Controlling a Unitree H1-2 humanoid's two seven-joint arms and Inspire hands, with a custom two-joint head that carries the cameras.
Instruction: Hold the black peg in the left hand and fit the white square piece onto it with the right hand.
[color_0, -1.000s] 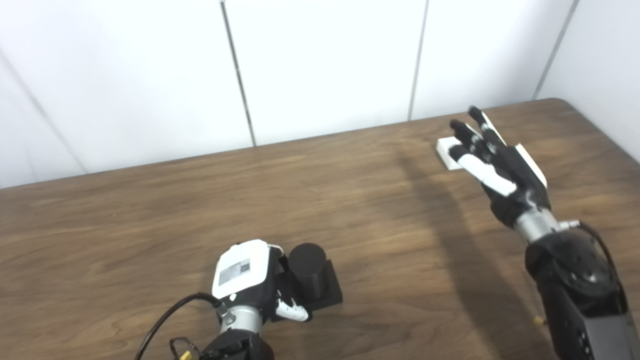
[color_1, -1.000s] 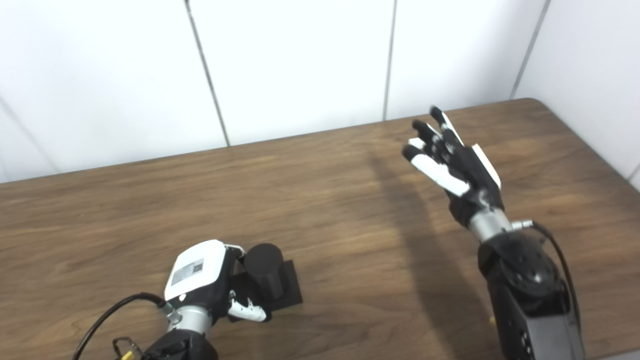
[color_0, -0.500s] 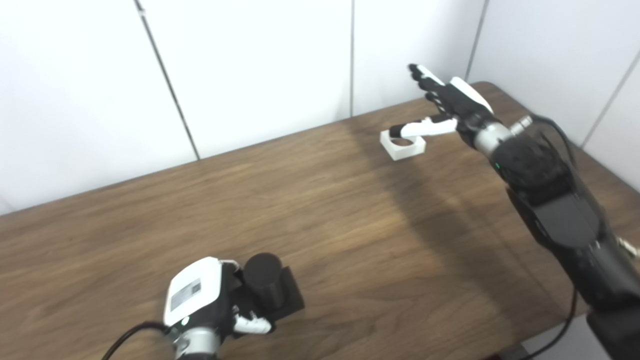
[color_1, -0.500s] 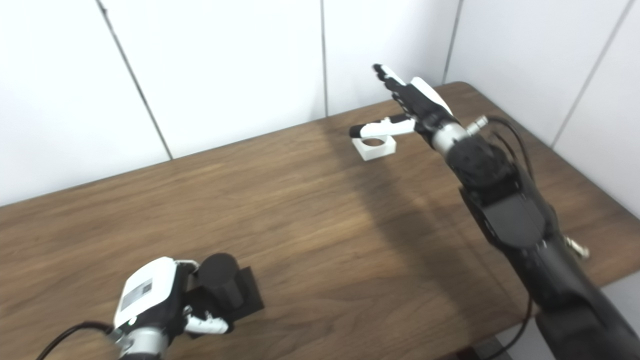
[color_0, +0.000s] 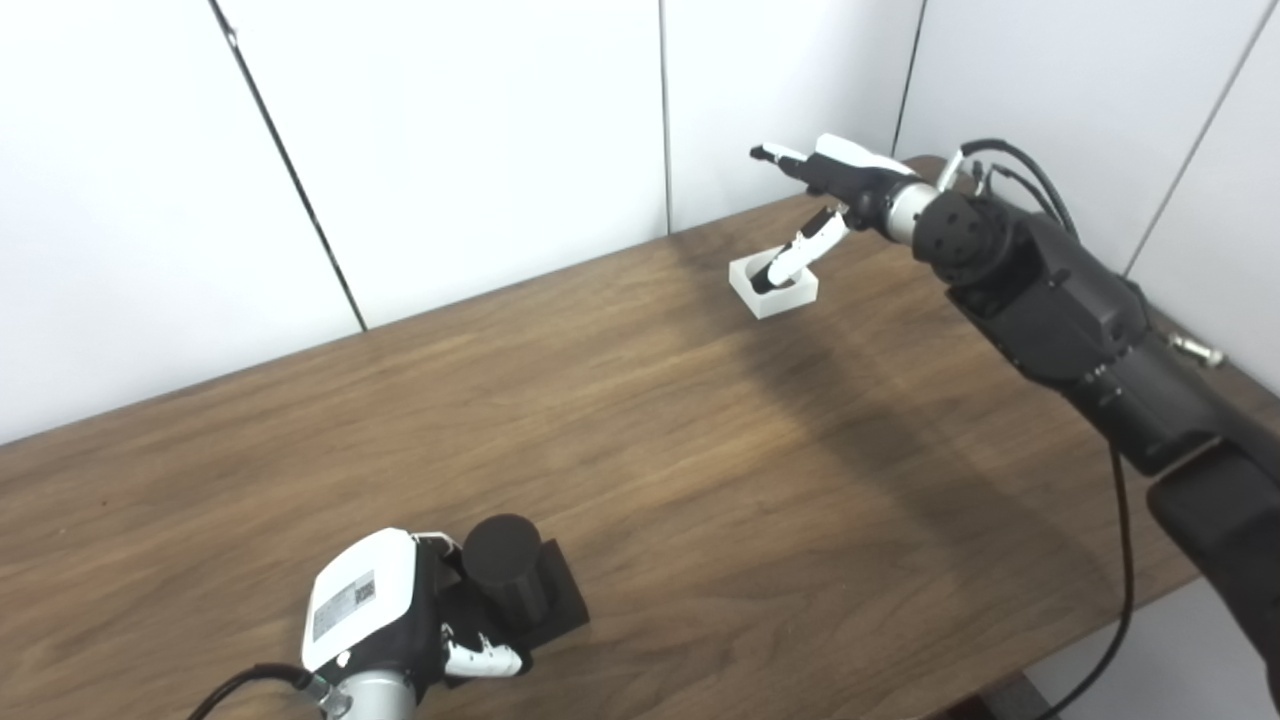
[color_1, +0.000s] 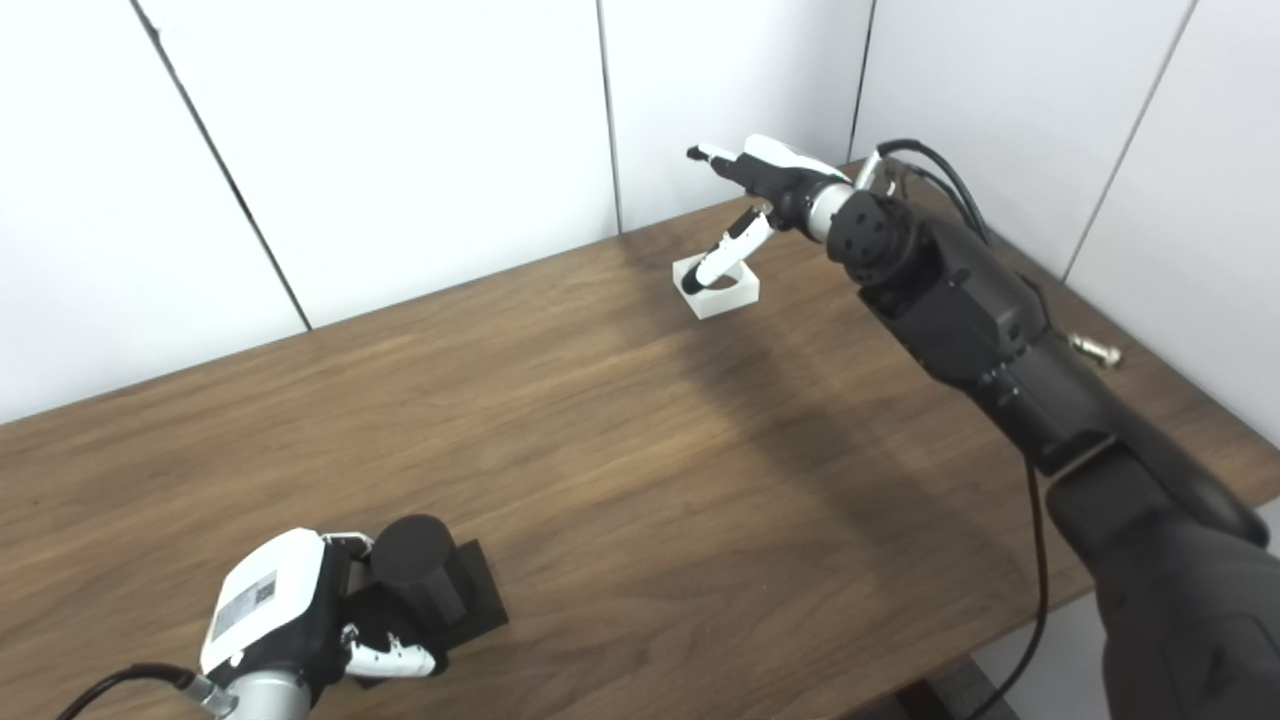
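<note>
The black peg (color_0: 503, 568), a short round post standing upright on a flat square black base, sits on the wooden tabletop (color_0: 640, 440) close to the near edge, toward the left. The left hand (color_0: 385, 612) is wrapped around it from the left side, with its fingers (color_0: 478, 658) curled over the front of the base and its white back plate facing up. The white square piece (color_0: 773, 285) lies flat on the tabletop well apart from the peg, at the far right near the wall, its round hole facing up. The right hand (color_0: 835, 185) hovers above that piece with its fingers spread apart and holding nothing; its thumb points down into the hole, while the other fingers reach out toward the wall above the piece.
</note>
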